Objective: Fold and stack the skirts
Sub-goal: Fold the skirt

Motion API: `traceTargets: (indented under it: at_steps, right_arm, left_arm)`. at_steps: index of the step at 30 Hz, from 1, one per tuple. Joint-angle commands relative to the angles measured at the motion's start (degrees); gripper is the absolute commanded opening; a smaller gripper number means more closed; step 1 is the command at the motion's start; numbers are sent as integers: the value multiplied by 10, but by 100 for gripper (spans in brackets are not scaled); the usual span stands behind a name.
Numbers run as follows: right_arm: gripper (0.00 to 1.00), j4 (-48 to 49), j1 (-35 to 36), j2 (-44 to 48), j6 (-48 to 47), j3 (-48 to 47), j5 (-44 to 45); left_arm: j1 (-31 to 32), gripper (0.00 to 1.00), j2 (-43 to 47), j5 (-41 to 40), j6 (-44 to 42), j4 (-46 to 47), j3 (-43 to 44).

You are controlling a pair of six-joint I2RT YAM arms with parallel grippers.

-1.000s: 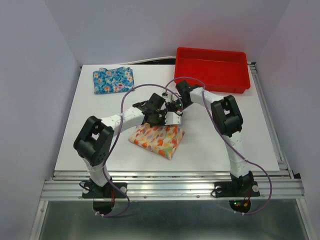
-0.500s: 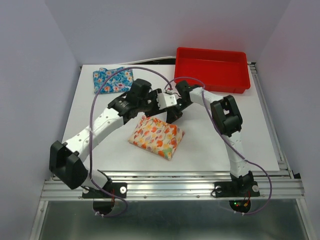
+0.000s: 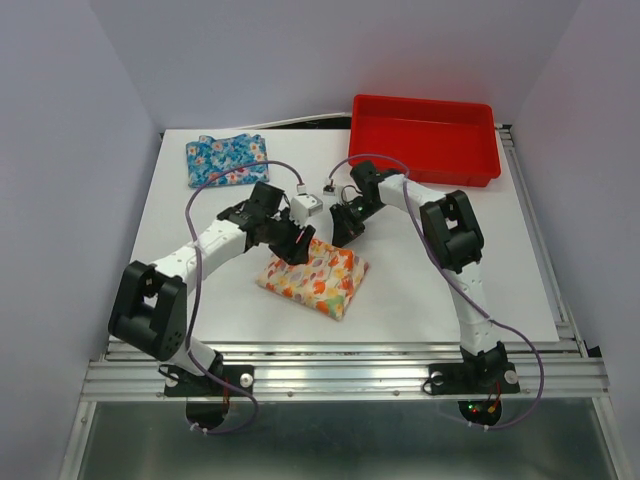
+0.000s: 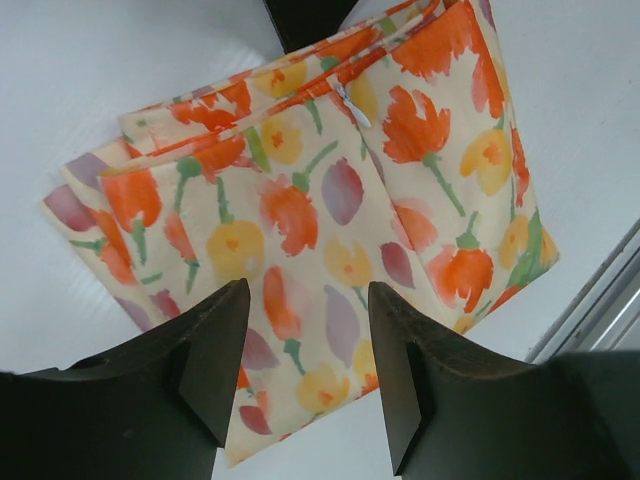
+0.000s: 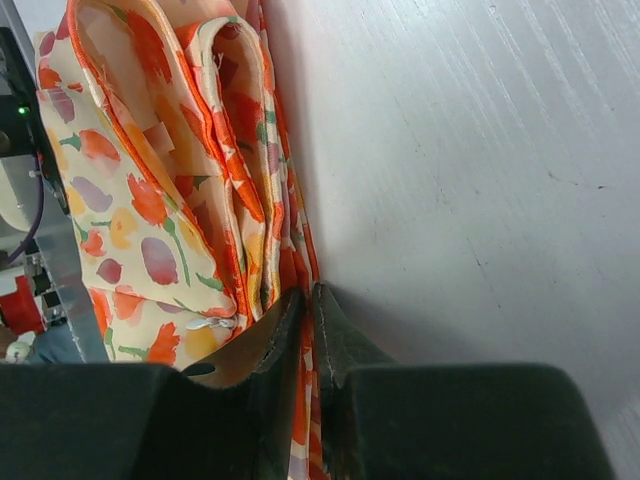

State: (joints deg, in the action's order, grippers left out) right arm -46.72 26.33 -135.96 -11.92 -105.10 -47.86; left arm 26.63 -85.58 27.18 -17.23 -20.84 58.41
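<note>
The cream-yellow skirt [image 3: 315, 277] lies folded in a rough square at the table's middle. My left gripper [image 3: 295, 240] hovers open over its far left part; in the left wrist view its fingers [image 4: 308, 300] stand apart above the floral cloth [image 4: 320, 180], holding nothing. My right gripper [image 3: 345, 228] sits at the skirt's far corner. In the right wrist view it [image 5: 308, 295] is shut on a thin orange-hemmed edge of the skirt [image 5: 150, 200], whose layered folds show beside it. The blue skirt [image 3: 227, 160] lies folded at the far left of the table, apart from both grippers.
A red plastic tray [image 3: 425, 135] stands at the far right of the white table [image 3: 480, 260]. Purple cables loop over both arms. The metal rail [image 3: 340, 375] runs along the near edge.
My left gripper has opened and let go of the cream-yellow skirt, then drawn back to the left above it. The right gripper has stayed shut at the skirt's far corner.
</note>
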Motion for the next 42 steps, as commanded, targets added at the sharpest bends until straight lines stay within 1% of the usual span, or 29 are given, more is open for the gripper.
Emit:
traceTargets:
  at_steps: [1, 2, 5, 9, 13, 16, 19, 20, 25, 27, 29, 30, 31, 32, 33, 34, 35, 37, 38, 40, 41, 42]
  right_arm:
    - [17, -3, 7, -21, -2, -12, 28]
    - [17, -4, 7, -21, -3, -12, 26]
    - [16, -5, 7, -24, -6, -13, 23]
    - [16, -13, 7, -30, -11, -19, 20]
    - [17, -16, 7, -33, -13, -20, 16]
    - [17, -18, 7, -33, -15, -20, 12]
    - [17, -18, 7, -33, -16, -18, 9]
    - [17, -19, 7, -33, -19, -18, 8]
    - [17, -21, 7, -31, -21, -21, 15]
    - [17, -21, 7, -29, -15, -37, 35]
    - [20, -19, -1, -31, 4, -63, 70]
    - [26, -18, -7, -33, 13, -82, 83]
    - [28, -18, -16, -34, 22, -129, 93]
    - [34, -16, -37, -38, 42, -155, 112]
    - [38, -13, -48, -38, 52, -182, 119]
    - [44, -7, -65, -25, 56, -213, 137]
    - [48, 4, -71, -8, 54, -211, 147]
    - [54, 25, -76, 27, 55, -196, 152]
    - [54, 29, -90, 61, 63, -170, 132]
    - [53, 31, -90, 95, 80, -135, 82]
    - [52, 32, -90, 129, 117, -84, 24]
    - [50, 65, -90, 148, 158, -45, -12]
  left_arm:
    - [13, 59, -16, 9, 78, 35, -11]
    - [15, 55, -38, 6, 82, 38, -11]
    - [16, 50, -75, 2, 102, 59, -7]
    - [17, 48, -118, 2, 122, 92, 12]
    - [17, 44, -171, 8, 141, 118, 35]
    - [17, 41, -190, 4, 161, 133, 52]
    - [17, 41, -189, 3, 169, 162, 47]
    - [17, 41, -187, 9, 184, 174, 46]
    - [16, 41, -202, -6, 187, 162, 46]
    - [9, 41, -207, -9, 193, 158, 41]
    - [3, 41, -213, -9, 205, 157, 33]
    - [-4, 40, -215, -10, 210, 157, 30]
    - [-9, 40, -217, -6, 214, 157, 28]
    - [-16, 41, -223, -1, 224, 156, 26]
    - [-19, 40, -225, -1, 229, 156, 26]
    - [-22, 41, -235, 7, 234, 157, 25]
    - [-24, 40, -238, 8, 236, 157, 27]
    - [-27, 41, -245, 9, 243, 161, 28]
    - [-28, 41, -250, 13, 244, 164, 29]
    - [-29, 40, -253, 17, 254, 169, 34]
    - [-30, 40, -259, 20, 258, 172, 35]
    - [-33, 41, -263, 23, 266, 174, 39]
